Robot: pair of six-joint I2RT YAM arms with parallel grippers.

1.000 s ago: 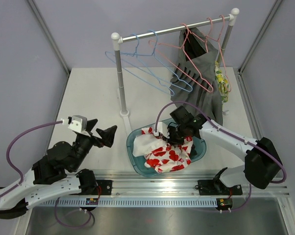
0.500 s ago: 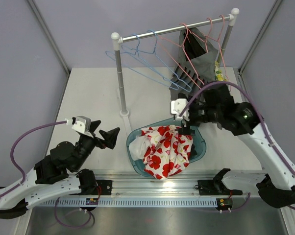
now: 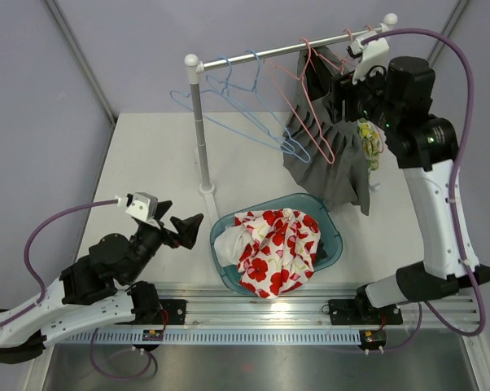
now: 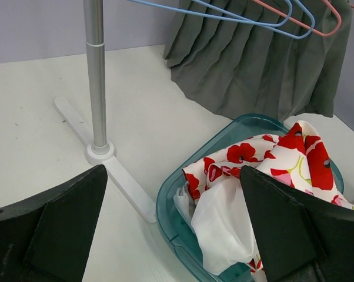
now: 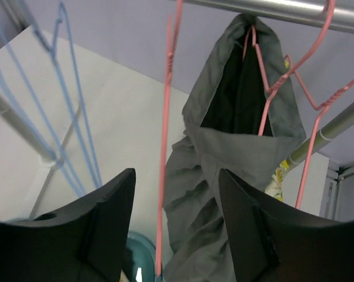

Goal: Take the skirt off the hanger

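The grey pleated skirt (image 3: 330,159) hangs from a pink hanger (image 5: 264,100) on the rail (image 3: 261,55), at the rack's right end. Its waist (image 5: 236,76) gapes open around the hanger hook. My right gripper (image 3: 348,88) is raised beside the rail, just in front of the skirt's top. In the right wrist view this gripper (image 5: 176,173) is open, with the skirt (image 5: 224,194) and an empty pink hanger wire (image 5: 167,141) beyond its jaws, and nothing gripped. My left gripper (image 3: 180,228) is open and low, left of the basket. The left wrist view shows it (image 4: 172,170) holding nothing.
A teal basket (image 3: 333,232) holds a red-and-white floral garment (image 3: 277,244). Blue hangers (image 3: 229,114) hang toward the rail's left end. The rack's post (image 3: 200,130) stands left of the basket. A yellow floral garment (image 3: 371,142) hangs right of the skirt.
My right arm has let go of the red floral garment in the basket and risen to the rail by the skirt, jaws now apart. The left arm has barely moved.
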